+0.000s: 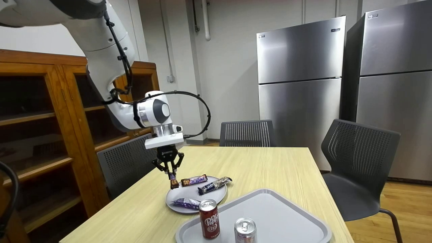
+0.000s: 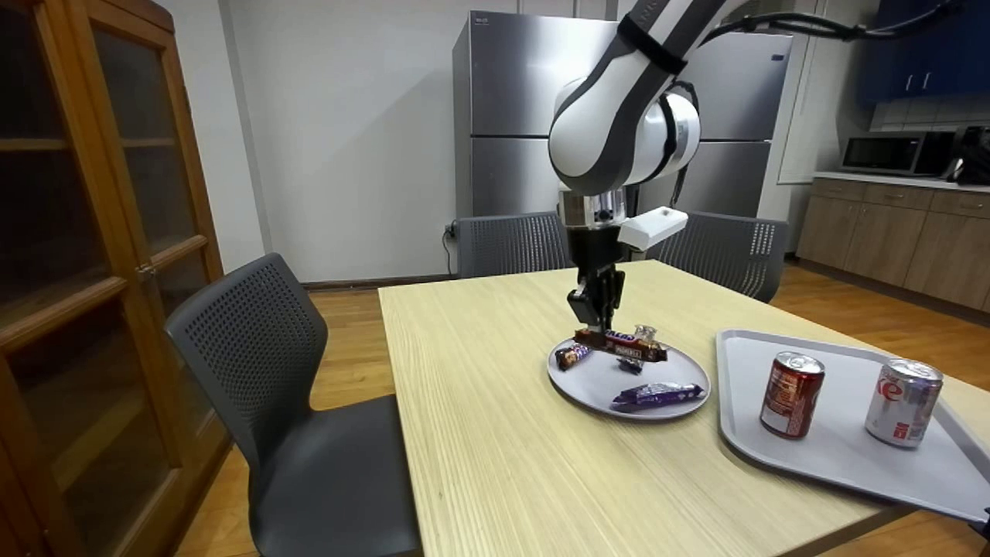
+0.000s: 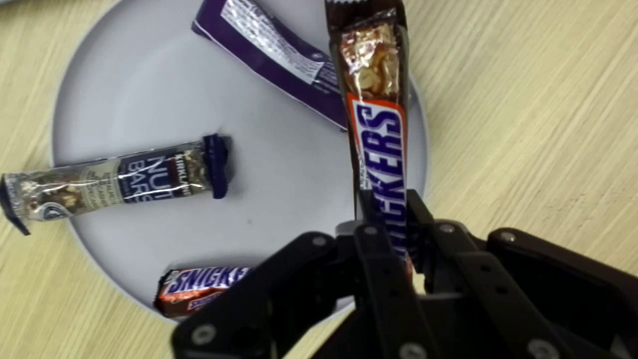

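Observation:
My gripper is shut on a brown Snickers bar, with one finger on each side of it. In both exterior views the gripper holds this bar over the edge of a grey plate, apparently raised above it. On the plate lie another Snickers bar, a Kirkland nut bar sticking out over the rim, and a purple-wrapped bar. The held bar partly hides the nut bar in an exterior view.
A grey tray beside the plate bears a red Dr Pepper can and a silver can. The wooden table has dark chairs around it.

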You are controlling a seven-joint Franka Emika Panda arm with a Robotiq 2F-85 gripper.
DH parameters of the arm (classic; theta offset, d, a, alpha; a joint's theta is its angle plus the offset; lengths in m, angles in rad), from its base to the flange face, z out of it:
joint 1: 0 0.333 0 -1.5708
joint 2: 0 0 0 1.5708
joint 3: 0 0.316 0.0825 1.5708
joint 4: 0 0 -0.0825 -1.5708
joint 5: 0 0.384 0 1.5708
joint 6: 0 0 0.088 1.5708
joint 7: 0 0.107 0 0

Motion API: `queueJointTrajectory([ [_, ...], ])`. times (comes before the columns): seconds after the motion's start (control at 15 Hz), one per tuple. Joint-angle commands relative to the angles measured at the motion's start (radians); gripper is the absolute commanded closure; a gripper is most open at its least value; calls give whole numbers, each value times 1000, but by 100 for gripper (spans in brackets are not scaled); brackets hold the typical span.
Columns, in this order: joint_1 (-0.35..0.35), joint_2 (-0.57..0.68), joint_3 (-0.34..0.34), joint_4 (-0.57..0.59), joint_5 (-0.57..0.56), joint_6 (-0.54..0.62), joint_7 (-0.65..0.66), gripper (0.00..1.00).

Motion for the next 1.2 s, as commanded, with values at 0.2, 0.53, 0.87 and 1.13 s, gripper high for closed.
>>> queueJointTrajectory([
  [0.2, 56, -76, 76, -95, 11, -10, 63, 96],
  [0.53, 93, -70, 125, -103, 29, -5, 88, 96],
  [0.87, 144, -36, 145, -84, 16, 9, 135, 96],
  [1.13, 159, 14, 162, -67, 27, 57, 123, 96],
])
